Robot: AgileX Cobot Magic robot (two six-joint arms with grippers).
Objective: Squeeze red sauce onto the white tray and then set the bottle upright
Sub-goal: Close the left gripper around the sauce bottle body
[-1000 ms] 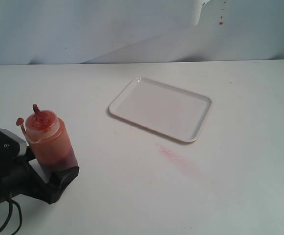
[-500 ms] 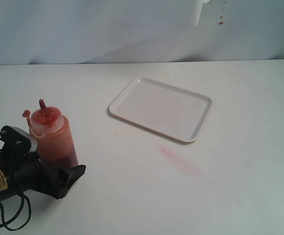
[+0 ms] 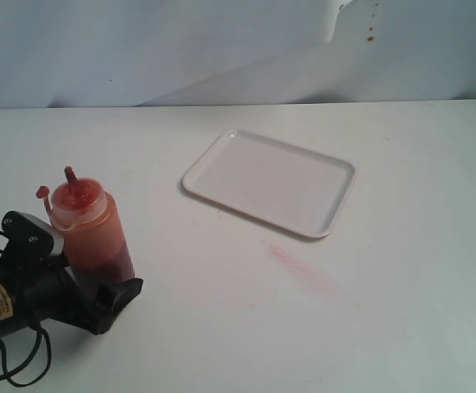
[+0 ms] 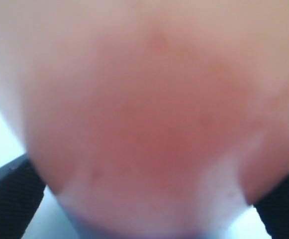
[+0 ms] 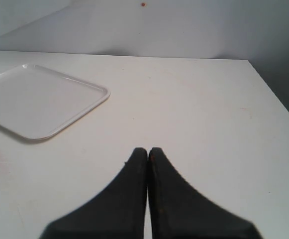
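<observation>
The bottle [image 3: 94, 233] looks like soft plastic, so it should give when pressed. It seems light, with just a little dark red sauce [image 3: 111, 262] low inside. I think the middle of its round body is the best place to hold.

It is see-through orange with a pointed red nozzle [image 3: 71, 176]. It stands on the worktop [image 3: 385, 311], well apart from the white tray [image 3: 268, 182].

The left tool [image 3: 98, 268] stands wide apart around its lower part. The right tool [image 5: 147, 149] is pressed together, empty.

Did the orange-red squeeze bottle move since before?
Yes. The translucent orange-red plastic squeeze bottle has straightened up, its red nozzle tip shifting slightly right, toward the flat white plastic tray.
</observation>
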